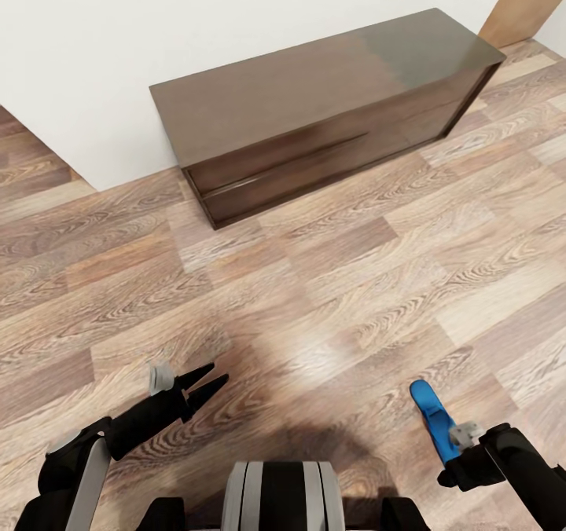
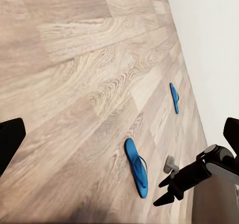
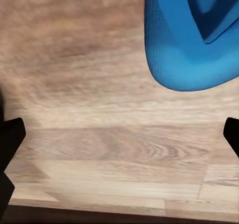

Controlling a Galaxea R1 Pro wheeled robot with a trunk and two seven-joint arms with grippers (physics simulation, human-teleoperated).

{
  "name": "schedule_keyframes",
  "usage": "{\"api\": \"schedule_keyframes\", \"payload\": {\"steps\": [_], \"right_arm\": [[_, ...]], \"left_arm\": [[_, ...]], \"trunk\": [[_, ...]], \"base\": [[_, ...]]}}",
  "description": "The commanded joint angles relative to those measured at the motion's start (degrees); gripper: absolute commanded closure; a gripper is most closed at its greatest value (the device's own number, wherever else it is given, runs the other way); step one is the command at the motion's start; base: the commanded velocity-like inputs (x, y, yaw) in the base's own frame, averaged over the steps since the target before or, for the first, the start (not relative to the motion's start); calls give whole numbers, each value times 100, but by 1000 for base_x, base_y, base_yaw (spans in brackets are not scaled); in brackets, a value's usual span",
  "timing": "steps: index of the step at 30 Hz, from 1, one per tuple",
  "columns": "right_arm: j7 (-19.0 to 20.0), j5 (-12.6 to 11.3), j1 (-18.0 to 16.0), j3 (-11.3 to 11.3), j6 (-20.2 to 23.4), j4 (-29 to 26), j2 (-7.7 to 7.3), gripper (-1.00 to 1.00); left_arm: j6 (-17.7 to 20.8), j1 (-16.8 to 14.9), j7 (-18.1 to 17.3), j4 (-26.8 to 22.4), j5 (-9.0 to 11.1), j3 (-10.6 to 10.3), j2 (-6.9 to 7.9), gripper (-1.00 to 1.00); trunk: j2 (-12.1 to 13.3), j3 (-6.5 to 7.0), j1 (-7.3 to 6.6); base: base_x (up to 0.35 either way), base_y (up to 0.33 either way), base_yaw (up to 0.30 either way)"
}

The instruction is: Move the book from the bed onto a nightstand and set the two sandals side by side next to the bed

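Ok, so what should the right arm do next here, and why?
Probably ease the right gripper toward the nearer sandal until its open fingers straddle the sole's edge, then close. In the right wrist view the sandal lies off to one side, outside the gap between the fingers, flat on the floor, so closing now would likely catch nothing.

Bright blue sandals (image 2: 136, 168), dark brown bench (image 1: 314, 107), wood-grain floor (image 1: 314, 295).

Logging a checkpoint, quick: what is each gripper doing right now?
Left gripper: open, holding nothing.
Right gripper: open, holding nothing, beside a flat bright blue flip-flop sandal on the wood-plank floor.
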Motion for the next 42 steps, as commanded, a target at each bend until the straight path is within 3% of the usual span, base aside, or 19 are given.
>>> {"api": "schedule_keyframes", "payload": {"steps": [1, 4, 12, 13, 15, 17, 21, 34, 42], "right_arm": [[48, 61, -2, 13, 7, -6, -4, -100], [48, 61, -2, 15, 7, -5, -3, -100], [16, 61, -2, 23, 7, -20, 19, -100], [-21, 61, -2, 26, 7, -33, 73, -100], [-250, 62, -2, 29, 2, -139, 389, -100], [-501, 66, -2, 30, -15, -192, 552, -100], [-1002, 65, -2, 35, -251, -258, 710, -100], [-1172, 52, -2, 3, -501, -405, 727, -100], [-1173, 9, -2, -162, -494, -643, 678, -100]], "left_arm": [[49, -3, -17, -1, 16, 10, -5, -100], [49, -3, -17, -1, 19, 9, -5, -100], [47, -3, -8, 10, 23, 12, -12, -100], [51, -3, -7, 12, 17, 16, -7, -100], [77, -3, -19, 3, 13, 32, 13, -100], [90, -3, -27, -25, 10, 38, 22, -100], [219, -3, -36, -134, 15, 53, 34, -100], [400, -3, -44, -142, 24, 65, 22, -100], [371, -3, -46, -114, 40, 240, -1, -100]], "trunk": [[-3, -26, 1], [-7, -92, 9], [-7, -92, 9], [-7, -92, 9], [-7, -92, 9], [-7, -92, 9], [-7, -92, 9], [-7, -92, 9], [-7, -92, 9]], "base": [[0, 0, 0], [0, 0, 0], [0, 0, 0], [0, 0, 0], [0, 0, 0], [0, 0, 0], [0, 0, 0], [0, 0, 0], [0, 0, 0]]}}
